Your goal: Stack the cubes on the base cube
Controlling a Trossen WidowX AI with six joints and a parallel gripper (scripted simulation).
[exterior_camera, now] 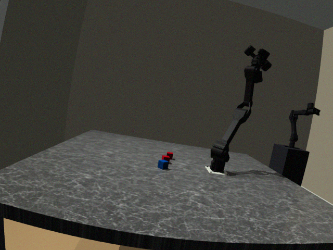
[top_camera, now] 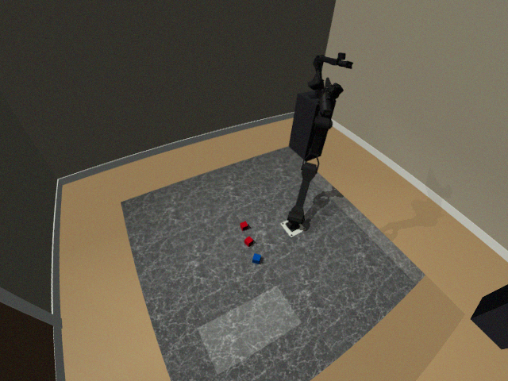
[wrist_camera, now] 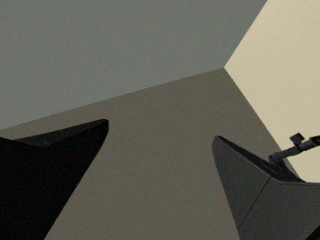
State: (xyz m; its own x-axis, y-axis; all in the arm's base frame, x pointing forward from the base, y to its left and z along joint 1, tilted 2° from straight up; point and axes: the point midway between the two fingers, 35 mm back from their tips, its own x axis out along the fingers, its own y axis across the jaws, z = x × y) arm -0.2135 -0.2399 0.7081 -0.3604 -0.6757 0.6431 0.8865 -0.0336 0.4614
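Note:
A blue cube and two red cubes stand apart on the dark marbled table. The middle red cube is beside the blue one, and the far red cube is at the other end of the row. Nothing is stacked; the views do not show which cube is fixed. My gripper is open and empty, high above the table on the raised arm and well away from the cubes. The wrist view shows only walls, ceiling and part of another arm, no cubes.
My arm stands on a white base plate to the right of the cubes. Another arm stands on a black pedestal beyond the table. Walls surround the scene.

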